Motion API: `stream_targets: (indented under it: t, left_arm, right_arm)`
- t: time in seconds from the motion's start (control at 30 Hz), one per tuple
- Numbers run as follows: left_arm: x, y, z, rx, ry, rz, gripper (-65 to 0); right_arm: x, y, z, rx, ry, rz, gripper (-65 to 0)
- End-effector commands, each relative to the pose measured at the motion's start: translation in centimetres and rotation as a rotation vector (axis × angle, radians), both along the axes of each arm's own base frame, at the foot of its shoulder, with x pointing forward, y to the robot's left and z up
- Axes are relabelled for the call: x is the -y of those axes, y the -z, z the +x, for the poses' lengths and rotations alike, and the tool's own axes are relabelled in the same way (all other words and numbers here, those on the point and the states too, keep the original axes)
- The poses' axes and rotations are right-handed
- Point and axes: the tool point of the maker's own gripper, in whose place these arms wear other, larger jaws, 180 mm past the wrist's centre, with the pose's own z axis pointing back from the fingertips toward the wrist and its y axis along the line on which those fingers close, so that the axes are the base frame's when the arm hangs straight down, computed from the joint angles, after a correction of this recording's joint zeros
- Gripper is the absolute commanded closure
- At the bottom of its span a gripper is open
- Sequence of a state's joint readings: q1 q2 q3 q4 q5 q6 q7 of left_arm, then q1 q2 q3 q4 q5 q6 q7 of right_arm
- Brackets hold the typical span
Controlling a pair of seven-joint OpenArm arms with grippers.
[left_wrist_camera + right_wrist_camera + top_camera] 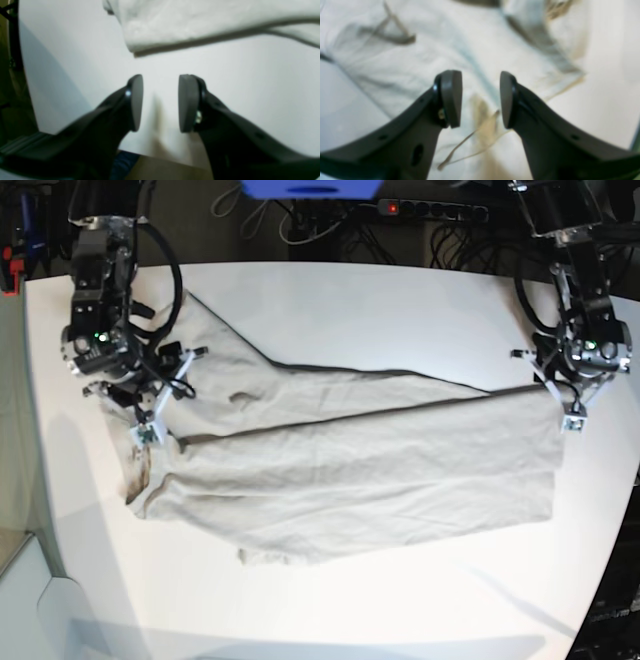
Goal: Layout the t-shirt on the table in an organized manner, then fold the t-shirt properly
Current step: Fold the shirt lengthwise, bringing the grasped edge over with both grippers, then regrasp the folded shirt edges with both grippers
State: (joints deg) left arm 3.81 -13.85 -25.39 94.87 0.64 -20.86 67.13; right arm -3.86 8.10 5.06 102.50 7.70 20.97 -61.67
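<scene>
one t-shirt (340, 470), light beige, lies spread across the middle of the white bench (380, 310), running lengthwise from my right arm's side to my left arm's side. it is folded along its length, with a long crease line down the upper part and wrinkles over the lower part. one end reaches the spot under my right fingers (150, 415); the other end stops just beside my left fingers (572, 412).

two sets of fingers, both dark with flat grey pads.

left fingers (160, 102): parted, a clear gap between the pads, nothing held. they hang over bare bench, near its edge. the thick folded edge of the cloth (200, 25) lies just ahead of them, apart from the pads.

right fingers (480, 98): parted, a clear gap between the pads, nothing held. they hang directly above the cloth (420, 62), which fills most of the right wrist view. a loose thin edge or thread of the fabric shows below the gap; the blur keeps me from telling which. bare bench shows to either side.
</scene>
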Motion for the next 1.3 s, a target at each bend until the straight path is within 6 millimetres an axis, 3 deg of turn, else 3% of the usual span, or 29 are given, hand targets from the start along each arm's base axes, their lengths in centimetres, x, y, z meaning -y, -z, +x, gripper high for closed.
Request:
stream_targets:
  t: [0.0,0.63,0.73,0.93,1.1,1.27]
  left_arm:
    - [-0.7,-1.4,1.0,0.043,-0.001,0.023,-23.1]
    - [-0.8,-1.1,0.9,0.037,-0.003,0.022,-23.1]
    - [-0.8,-0.4,0.8,0.029,-0.005,0.011,-23.1]
    - [-0.9,1.4,0.7,0.034,-0.005,-0.016,-23.1]
    - [-0.8,2.8,0.7,0.031,-0.008,-0.042,-23.1]
    - [-0.2,3.8,2.6,0.060,-0.028,-0.093,-23.1]
  right_arm:
    - [0.2,-0.9,0.7,0.038,-0.017,-0.014,-26.0]
    - [0.4,4.7,-2.1,-0.075,0.003,0.030,-25.2]
    - [0.4,5.4,-2.5,-0.098,0.001,0.034,-20.5]
    - [0.6,7.0,-2.9,-0.149,0.012,0.043,-1.4]
    - [0.6,7.1,-2.9,-0.153,0.014,0.042,-1.9]
    - [0.6,6.9,-2.7,-0.147,0.013,0.042,-1.9]
